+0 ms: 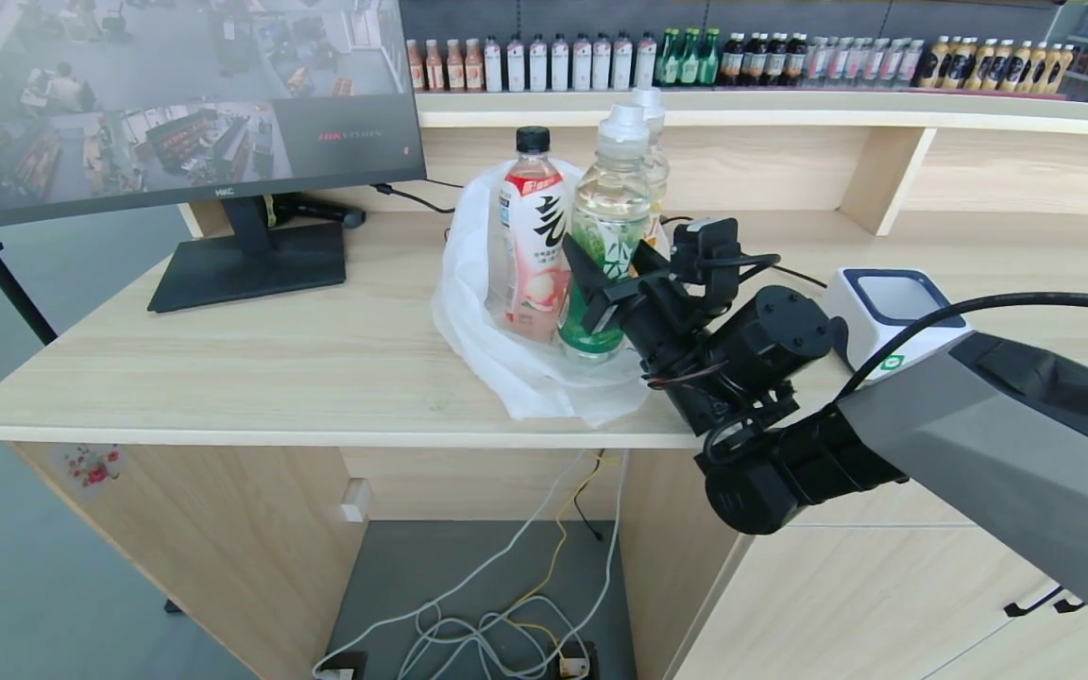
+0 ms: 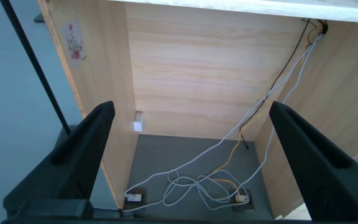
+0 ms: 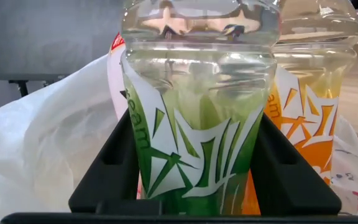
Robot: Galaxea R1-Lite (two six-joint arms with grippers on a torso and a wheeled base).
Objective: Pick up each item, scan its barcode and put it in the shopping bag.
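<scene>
A white plastic shopping bag (image 1: 506, 368) lies open on the wooden counter (image 1: 270, 359) with three bottles standing in it. My right gripper (image 1: 593, 295) is shut on the green-label bottle (image 1: 605, 236), holding it upright inside the bag. In the right wrist view that green-label bottle (image 3: 191, 124) sits between the gripper's (image 3: 194, 186) two black fingers and touches both. A pink-label bottle (image 1: 535, 246) stands right beside it, an orange-label bottle (image 3: 309, 124) behind it. My left gripper (image 2: 191, 112) hangs open below the counter's edge, holding nothing.
A white barcode scanner (image 1: 884, 312) stands on the counter behind my right arm. A monitor (image 1: 176, 94) on a black stand fills the counter's back left. Loose cables (image 2: 210, 180) lie in the open space under the counter. A raised shelf with several bottles runs along the back.
</scene>
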